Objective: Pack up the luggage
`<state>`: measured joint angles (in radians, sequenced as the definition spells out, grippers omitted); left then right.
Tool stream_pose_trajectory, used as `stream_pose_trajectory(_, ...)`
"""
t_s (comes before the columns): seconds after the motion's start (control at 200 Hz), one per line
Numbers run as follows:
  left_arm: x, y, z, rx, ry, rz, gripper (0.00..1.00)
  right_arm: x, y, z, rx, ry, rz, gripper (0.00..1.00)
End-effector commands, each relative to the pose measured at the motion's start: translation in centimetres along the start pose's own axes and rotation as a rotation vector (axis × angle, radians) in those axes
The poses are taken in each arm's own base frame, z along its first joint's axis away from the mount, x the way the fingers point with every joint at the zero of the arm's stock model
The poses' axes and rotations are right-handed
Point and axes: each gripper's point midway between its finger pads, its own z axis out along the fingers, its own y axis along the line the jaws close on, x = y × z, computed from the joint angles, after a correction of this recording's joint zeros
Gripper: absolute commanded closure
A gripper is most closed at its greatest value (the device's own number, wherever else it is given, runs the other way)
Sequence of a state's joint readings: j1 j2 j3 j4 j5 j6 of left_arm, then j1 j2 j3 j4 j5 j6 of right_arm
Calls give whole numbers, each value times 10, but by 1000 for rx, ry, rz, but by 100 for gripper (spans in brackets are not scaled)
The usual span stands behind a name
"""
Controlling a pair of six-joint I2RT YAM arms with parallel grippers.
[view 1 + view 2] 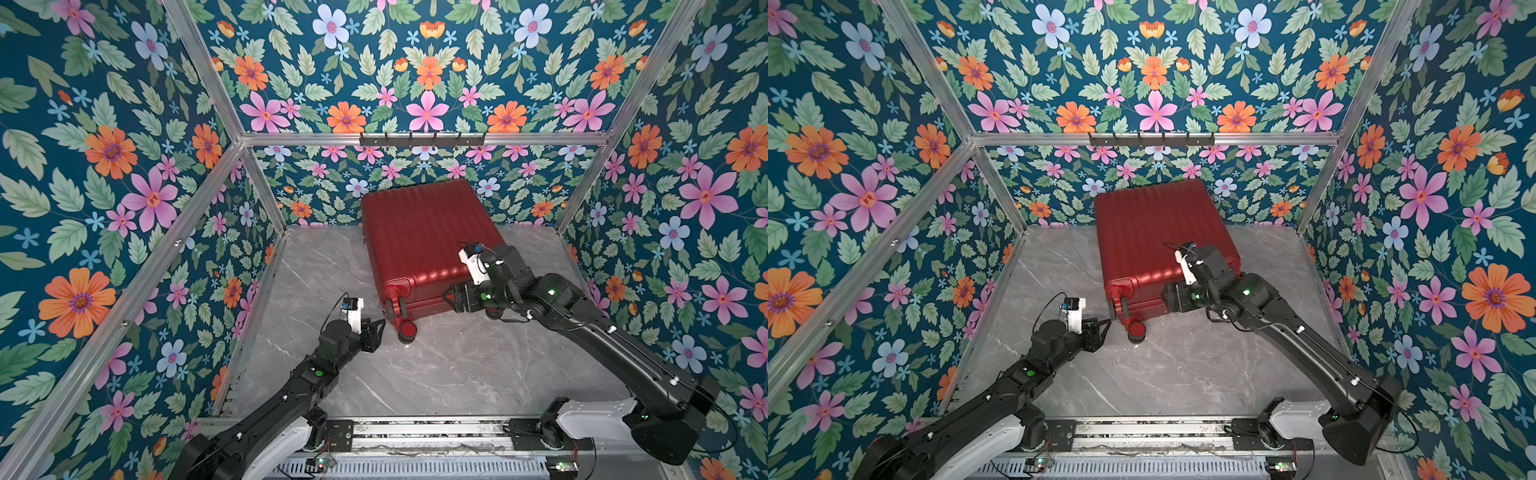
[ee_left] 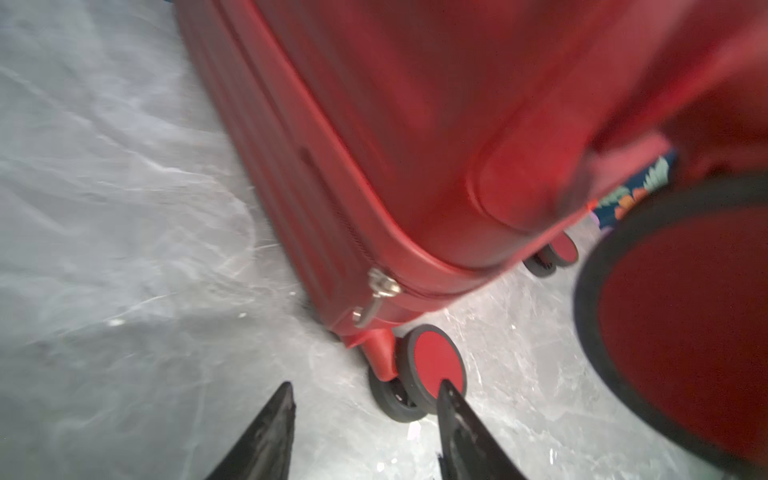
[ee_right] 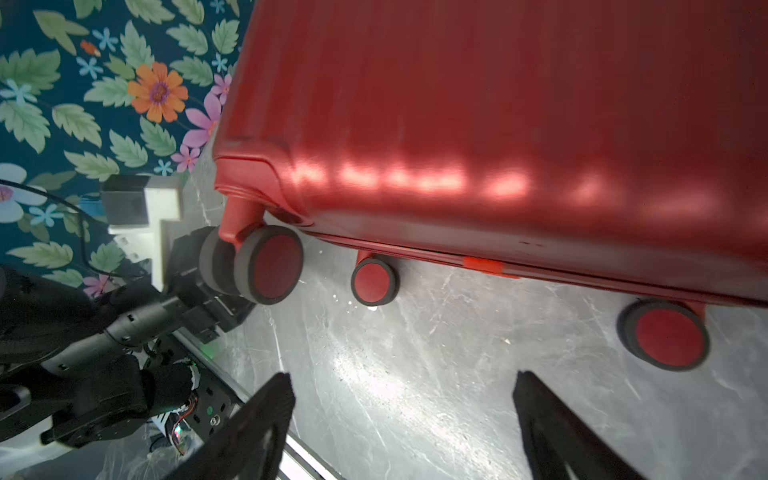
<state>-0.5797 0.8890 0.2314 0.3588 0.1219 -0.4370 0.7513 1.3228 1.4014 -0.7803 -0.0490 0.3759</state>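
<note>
The luggage is a dark-red ribbed hard-shell suitcase. It lies shut on the marble floor near the back wall, turned slightly, with its red caster wheels toward me. My left gripper hovers just left of the nearest wheels, open, with only floor between its fingers. A metal zipper pull hangs at that corner. My right gripper is raised at the wheel end's right half, open wide and empty. The suitcase's lining is hidden.
Marble floor stretches between the suitcase and the arms' base rail. Floral walls with aluminium posts enclose three sides. A black hook rail hangs on the back wall above the suitcase.
</note>
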Motion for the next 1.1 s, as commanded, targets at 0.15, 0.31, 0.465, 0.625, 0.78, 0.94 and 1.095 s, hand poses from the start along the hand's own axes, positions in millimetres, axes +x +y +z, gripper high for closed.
stream_pose_trajectory(0.15,-14,-12,10,49,-105,108,47,12,60,29,-115,100,13,14)
stream_pose_trajectory(0.31,-11,-3,11,25,-146,116,48,15,75,41,-120,135,8,14)
stream_pose_trajectory(0.465,-9,3,10,13,-190,120,48,18,84,48,-164,158,34,15)
stream_pose_trajectory(0.625,-10,0,15,49,-211,121,52,18,88,54,-178,173,49,16)
stream_pose_trajectory(0.78,-13,-2,19,87,-229,123,55,19,96,57,-208,195,61,16)
stream_pose_trajectory(0.94,-13,8,23,81,-236,114,61,20,101,63,-209,209,68,16)
stream_pose_trajectory(1.095,-15,8,24,122,-249,106,67,20,106,67,-209,220,63,16)
